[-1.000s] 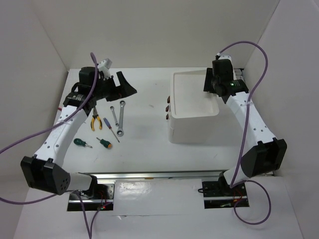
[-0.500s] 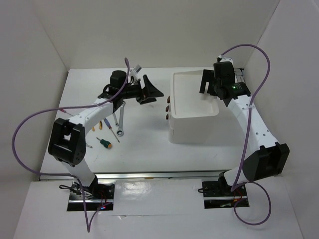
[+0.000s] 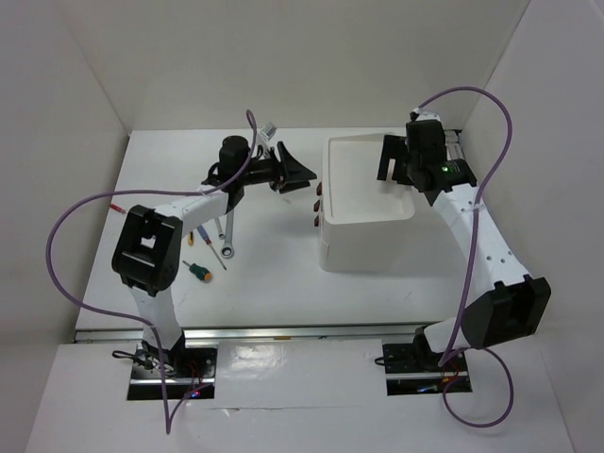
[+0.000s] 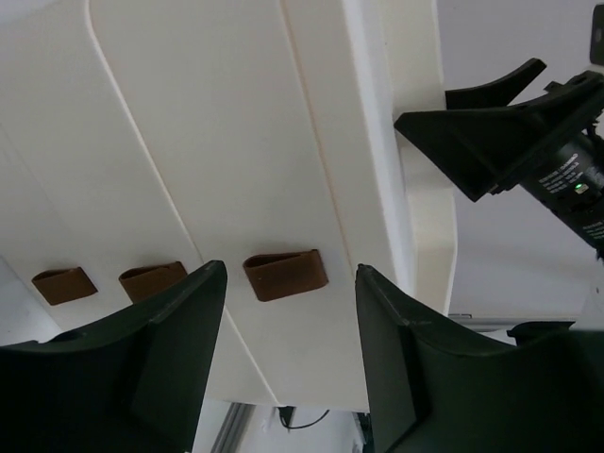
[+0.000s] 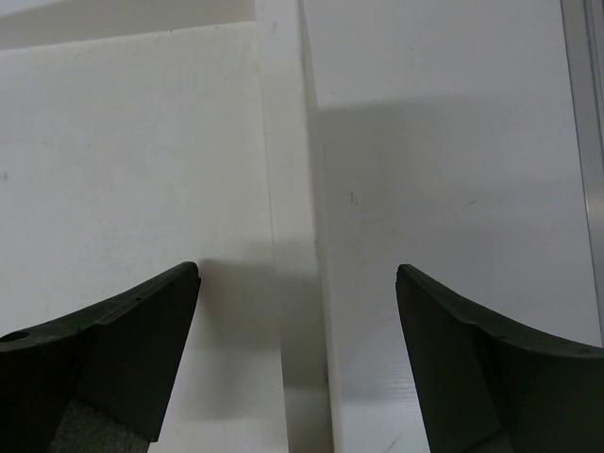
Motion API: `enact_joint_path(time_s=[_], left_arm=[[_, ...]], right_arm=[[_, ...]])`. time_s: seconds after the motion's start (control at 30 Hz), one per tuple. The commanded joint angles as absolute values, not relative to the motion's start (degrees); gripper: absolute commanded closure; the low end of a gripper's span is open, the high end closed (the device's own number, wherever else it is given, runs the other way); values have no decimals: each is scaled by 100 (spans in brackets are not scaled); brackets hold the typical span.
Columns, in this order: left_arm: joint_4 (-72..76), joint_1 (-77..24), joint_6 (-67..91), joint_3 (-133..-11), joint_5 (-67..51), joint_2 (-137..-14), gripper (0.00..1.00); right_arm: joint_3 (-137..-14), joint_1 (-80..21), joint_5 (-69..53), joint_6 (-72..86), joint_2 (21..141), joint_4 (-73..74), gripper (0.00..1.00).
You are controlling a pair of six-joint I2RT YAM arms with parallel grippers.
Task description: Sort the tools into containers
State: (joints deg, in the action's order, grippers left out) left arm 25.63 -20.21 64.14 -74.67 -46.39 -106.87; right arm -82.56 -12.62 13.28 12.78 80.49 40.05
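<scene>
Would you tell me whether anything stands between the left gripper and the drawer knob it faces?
Nothing visible does. The left gripper is open. In the wrist view its fingers sit to either side of the top knob, with only open air before the box.

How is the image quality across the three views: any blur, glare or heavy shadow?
Top external: evenly lit and sharp, with soft shadows beside the white box. Left wrist: the view is rolled sideways, the left gripper is dark with little detail, the brown knobs are crisp. Right wrist: grey shadow across the box rim, under the open right gripper; no glare.
</scene>
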Motion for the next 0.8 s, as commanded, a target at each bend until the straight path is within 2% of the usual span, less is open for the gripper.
enact_joint_path(time_s=[0.0,0.07,0.1,0.43,0.57,0.6,0.7,0.77], left_arm=[[3576,-2048,6784,-7216,-4877,-10924,31],[3953,-2048,7108,-7067,-4992,-11108,28],[4634,-2048,7328,-7006,-5079,-11222,28],[5685,-2153,8032,-6935,-5265,-11408,26],[5835,-2153,8139,-6882,-5317,-11470,33],[5836,-2153,8200,-6882,-5317,-11470,38],[6170,-2153,8367,-6820,-5317,-11522,41],[6267,-2206,8437,-6820,-5317,-11575,52]], right_arm=[[-8182,-1310,1301,1169,7866,4368,8],[-8183,-1310,1301,1169,7866,4368,8],[-8183,-1310,1301,1117,7866,4368,8],[-8060,-1362,1301,1116,7813,4316,8],[-8007,-1362,1301,1116,7813,4315,8],[-8007,-1362,1301,1116,7813,4315,8],[-8007,-1362,1301,1116,7813,4315,8],[-8007,-1362,1301,1116,7813,4315,8]])
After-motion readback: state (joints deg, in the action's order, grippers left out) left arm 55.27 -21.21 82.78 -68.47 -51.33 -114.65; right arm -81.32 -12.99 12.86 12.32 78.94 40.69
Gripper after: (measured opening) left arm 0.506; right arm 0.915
